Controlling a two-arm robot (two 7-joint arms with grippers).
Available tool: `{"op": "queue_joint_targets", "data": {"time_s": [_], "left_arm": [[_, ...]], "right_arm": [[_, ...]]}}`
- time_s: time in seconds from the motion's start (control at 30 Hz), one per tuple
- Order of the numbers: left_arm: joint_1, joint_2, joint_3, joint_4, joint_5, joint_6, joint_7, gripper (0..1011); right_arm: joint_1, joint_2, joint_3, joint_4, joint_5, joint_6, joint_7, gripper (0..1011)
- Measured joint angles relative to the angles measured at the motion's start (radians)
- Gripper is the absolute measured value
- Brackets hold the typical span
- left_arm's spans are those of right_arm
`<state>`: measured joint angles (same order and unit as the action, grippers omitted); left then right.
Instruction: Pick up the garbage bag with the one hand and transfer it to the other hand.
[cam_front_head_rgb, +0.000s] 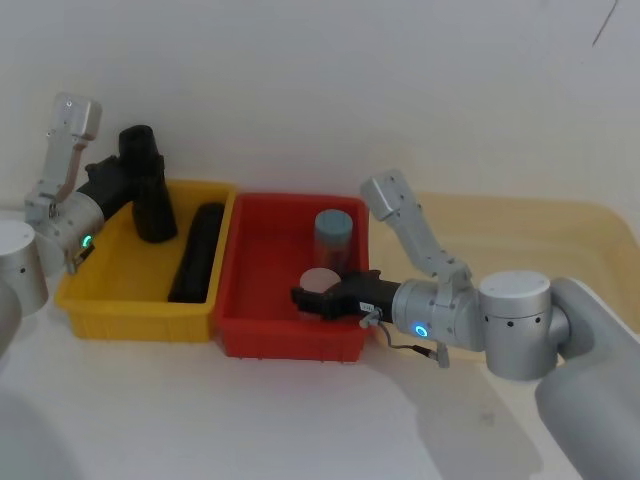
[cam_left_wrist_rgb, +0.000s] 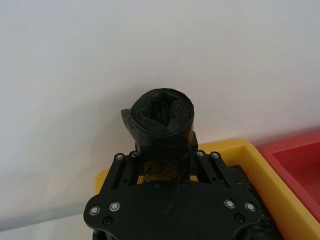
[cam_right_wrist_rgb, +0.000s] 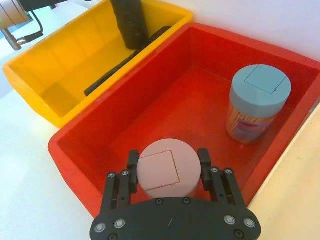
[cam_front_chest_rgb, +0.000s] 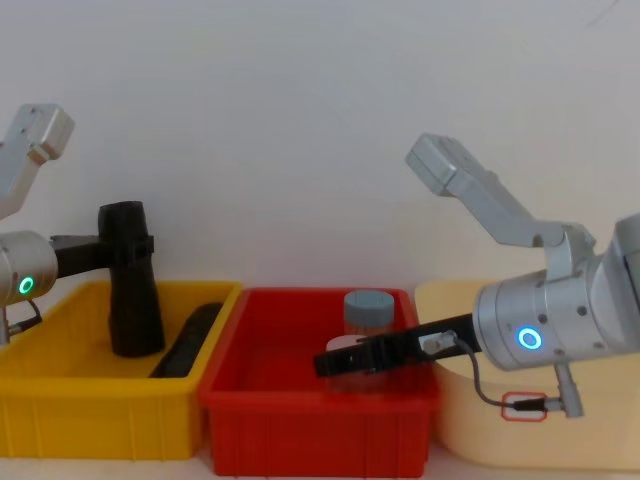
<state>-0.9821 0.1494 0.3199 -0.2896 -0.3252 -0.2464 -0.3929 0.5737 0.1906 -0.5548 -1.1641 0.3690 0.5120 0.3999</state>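
Left end effector (cam_front_head_rgb: 128, 172), green-lit, is clamped on the garbage bag (cam_front_head_rgb: 153, 205), which is held upright with its lower end inside the yellow bin (cam_front_head_rgb: 130, 305). Right end effector (cam_front_head_rgb: 318, 298), blue-lit, is closed around a pink-lidded jar (cam_right_wrist_rgb: 162, 170) in the red bin (cam_front_head_rgb: 290, 340) beside the yellow bin.

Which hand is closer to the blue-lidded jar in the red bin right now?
Right. The right hand grips the pink-lidded jar beside the blue-lidded jar; the left hand holds the garbage bag upright in the yellow bin.
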Motion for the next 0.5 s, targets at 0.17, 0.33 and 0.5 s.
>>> {"op": "queue_joint_targets", "data": {"time_s": [0.17,0.33,0.5], "left_arm": [[0.0,0.0,0.0,0.0,0.0,0.0,0.0,413],[0.013,0.004,-0.001,-0.029,0.001,0.007,0.005,392],[0.052,0.019,-0.004,-0.117,0.004,0.028,0.021,392]], "right_arm": [[0.0,-0.001,0.0,0.001,0.0,-0.001,0.0,681],[-0.002,0.001,0.001,-0.006,-0.001,-0.001,0.0,681],[-0.017,0.01,0.007,-0.044,-0.001,-0.009,-0.007,681]]}}
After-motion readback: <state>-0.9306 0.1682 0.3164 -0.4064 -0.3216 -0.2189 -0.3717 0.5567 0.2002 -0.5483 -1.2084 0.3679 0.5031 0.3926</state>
